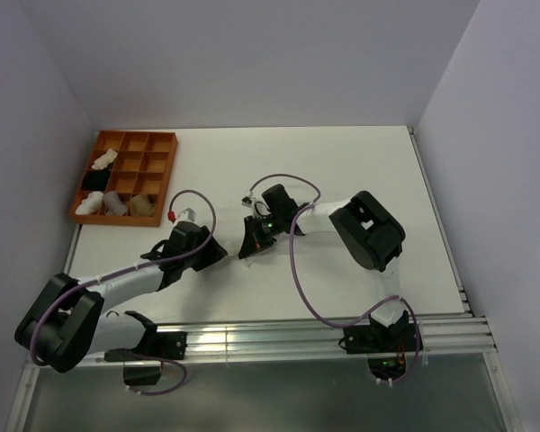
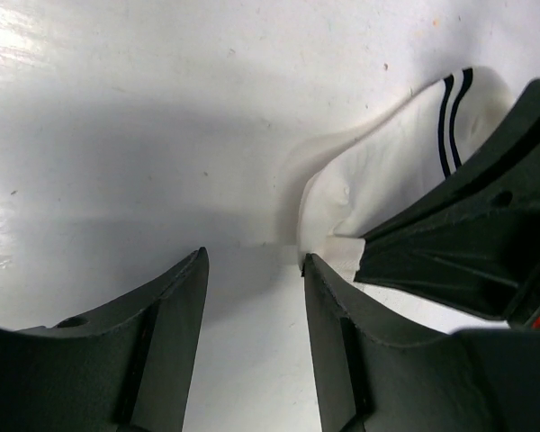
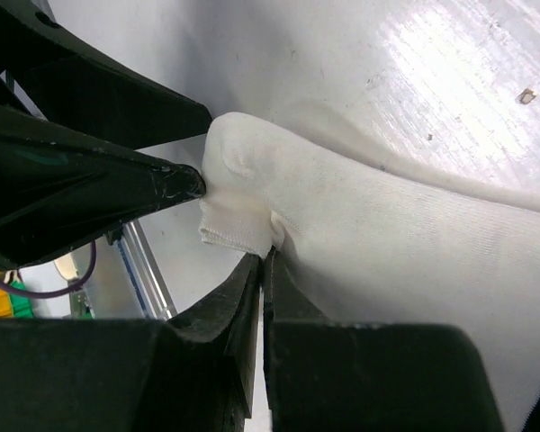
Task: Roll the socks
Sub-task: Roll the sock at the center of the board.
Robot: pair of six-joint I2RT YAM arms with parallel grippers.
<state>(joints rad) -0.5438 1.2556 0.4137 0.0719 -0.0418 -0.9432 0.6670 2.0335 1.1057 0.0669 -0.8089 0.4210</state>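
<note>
Right wrist only: right tool (image 3: pixel 266 256) clamped on white sock (image 3: pixel 387 234); left tool (image 2: pixel 253 261) apart.

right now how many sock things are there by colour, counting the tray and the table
white bundles in the tray: 2
black bundle in the tray: 1
grey bundle in the tray: 1
tan bundle in the tray: 1
white striped sock on the table: 1
total: 6
</note>
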